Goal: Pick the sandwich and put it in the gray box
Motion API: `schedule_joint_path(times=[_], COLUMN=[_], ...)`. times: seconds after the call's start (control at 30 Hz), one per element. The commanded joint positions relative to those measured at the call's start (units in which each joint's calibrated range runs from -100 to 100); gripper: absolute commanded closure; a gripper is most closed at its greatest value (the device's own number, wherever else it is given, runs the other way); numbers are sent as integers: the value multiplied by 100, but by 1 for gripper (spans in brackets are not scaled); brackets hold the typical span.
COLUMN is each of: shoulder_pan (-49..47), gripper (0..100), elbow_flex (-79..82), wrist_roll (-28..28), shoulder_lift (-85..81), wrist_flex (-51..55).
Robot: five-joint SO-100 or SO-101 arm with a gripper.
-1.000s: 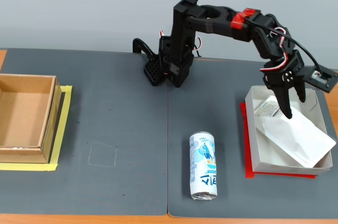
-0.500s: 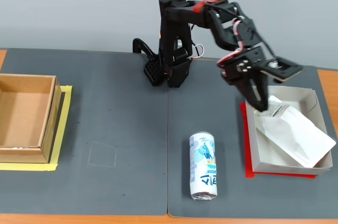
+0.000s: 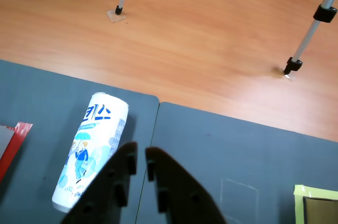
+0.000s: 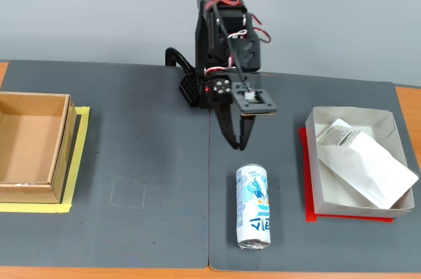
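The sandwich [image 4: 363, 162], a flat white packet with a printed label at its far end, lies inside the gray box [image 4: 322, 183], a shallow pale tray on a red sheet at the right of the fixed view. One corner of the packet sticks out over the right wall. My gripper [image 4: 238, 145] hangs near the arm's base, left of the box and just behind a blue-and-white can [image 4: 254, 206]. Its jaws are nearly together and hold nothing. In the wrist view the gripper [image 3: 140, 155] shows at the bottom, with the can [image 3: 91, 150] lying to its left.
A deeper brown cardboard box [image 4: 31, 147] on yellow tape stands at the left of the fixed view; its corner [image 3: 317, 205] shows in the wrist view. The red sheet's edge [image 3: 13, 142] shows at the wrist view's left. Two tripod legs [image 3: 303, 44] stand on the wooden tabletop.
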Motion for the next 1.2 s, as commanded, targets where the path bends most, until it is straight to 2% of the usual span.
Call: schedule_joint_path(times=[0.0, 0.77, 0.87, 1.17], shoulder_pan=[68, 553, 553, 553], gripper=[98, 98, 98, 98], elbow_flex=[806, 5871, 6450, 7337], wrist_roll=[-16, -47, -235, -323], shoulder_lift=[-749, -4793, -5200, -5472], wrist_flex=[-603, -1106, -1106, -1115])
